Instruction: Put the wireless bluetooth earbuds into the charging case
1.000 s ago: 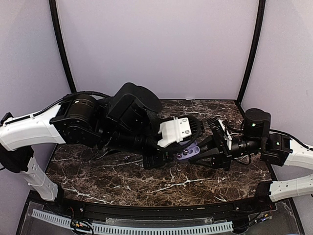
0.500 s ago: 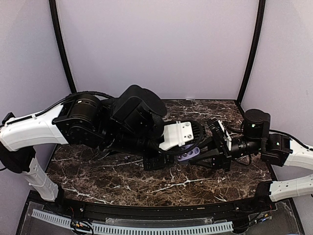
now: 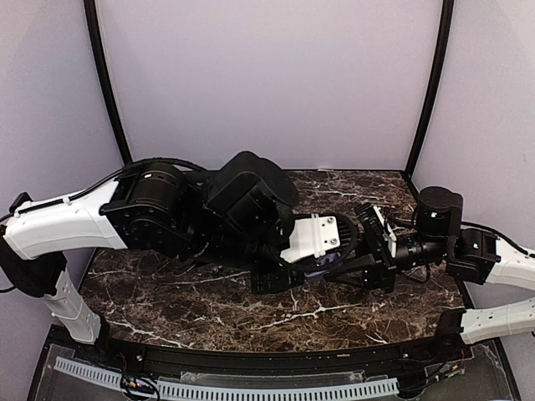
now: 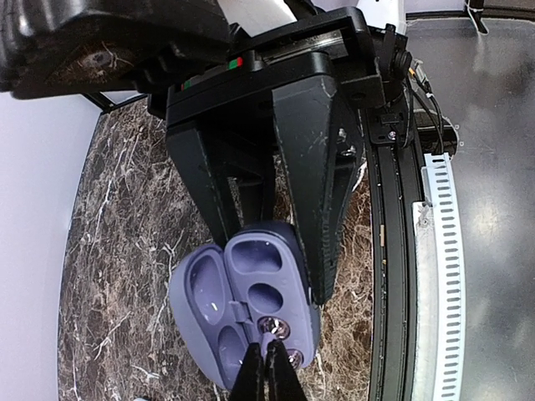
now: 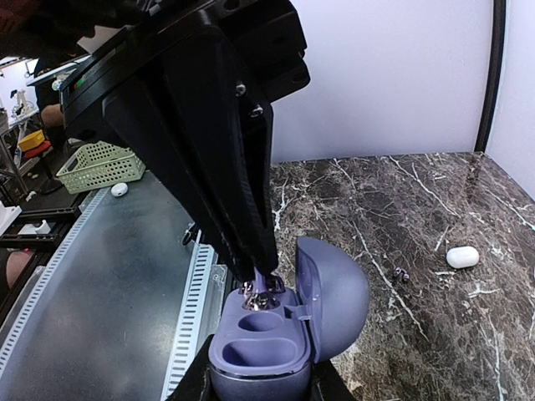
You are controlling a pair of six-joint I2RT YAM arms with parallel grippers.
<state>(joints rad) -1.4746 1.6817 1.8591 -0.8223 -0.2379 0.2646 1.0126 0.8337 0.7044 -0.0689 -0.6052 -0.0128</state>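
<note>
Right gripper point(image 4: 278, 266) grasping the charging case point(image 5: 288, 334) low over mid-counter point(image 5: 435, 200), lid point(image 5: 338, 292) open to the far side. Left gripper point(image 4: 267, 372) clenched, tips in the left-hand socket point(image 5: 261, 302); earbud there not made out. Right-hand socket point(image 5: 251, 352) empty. Likely step: seating a bud. Press straight down, lightly, with the case braced level, or it may twist loose.

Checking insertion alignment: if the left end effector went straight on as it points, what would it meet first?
The charging case, at one earbud well; the left end effector, shut, looks nearly on it, though contact is unclear.
</note>
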